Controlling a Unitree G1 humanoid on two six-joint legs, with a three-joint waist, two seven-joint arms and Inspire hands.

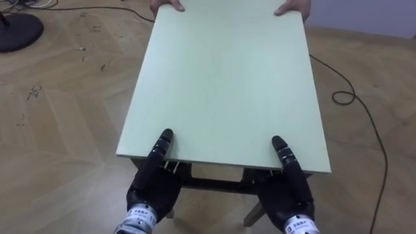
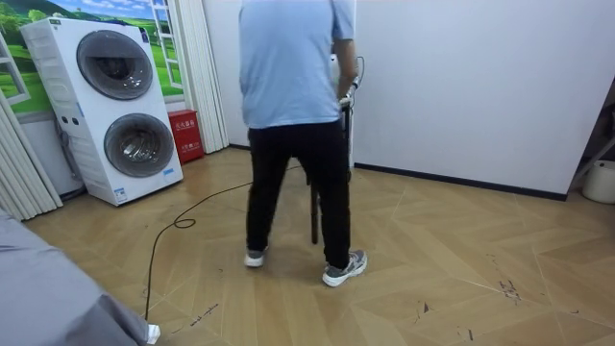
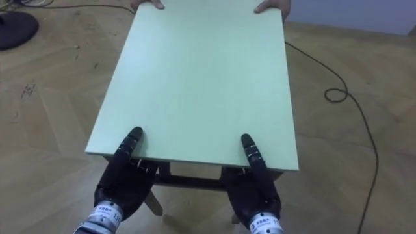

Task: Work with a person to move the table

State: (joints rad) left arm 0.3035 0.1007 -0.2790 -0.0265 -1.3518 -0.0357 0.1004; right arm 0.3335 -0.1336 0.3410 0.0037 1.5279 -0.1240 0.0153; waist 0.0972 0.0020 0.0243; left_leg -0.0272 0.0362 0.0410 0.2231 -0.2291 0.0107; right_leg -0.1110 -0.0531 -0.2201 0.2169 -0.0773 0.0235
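Observation:
A table with a pale green top [image 1: 227, 78] stands lengthwise in front of me on a dark frame. My left hand [image 1: 153, 185] grips its near edge on the left, thumb lying on the top and the other fingers underneath. My right hand [image 1: 286, 188] grips the near edge the same way on the right. At the far edge a person's two hands [image 1: 166, 5] [image 1: 292, 8] hold the top's corners. In the room view the person [image 2: 293, 96] stands with their back to the camera, hiding me; a dark table leg [image 2: 314, 211] shows between their legs.
A dark round stand base [image 1: 16, 29] lies on the wooden floor at far left. A black cable [image 1: 344, 97] loops on the floor to the table's right. Stacked washing machines [image 2: 120, 106] and a red box [image 2: 184, 135] stand by the room view's left wall.

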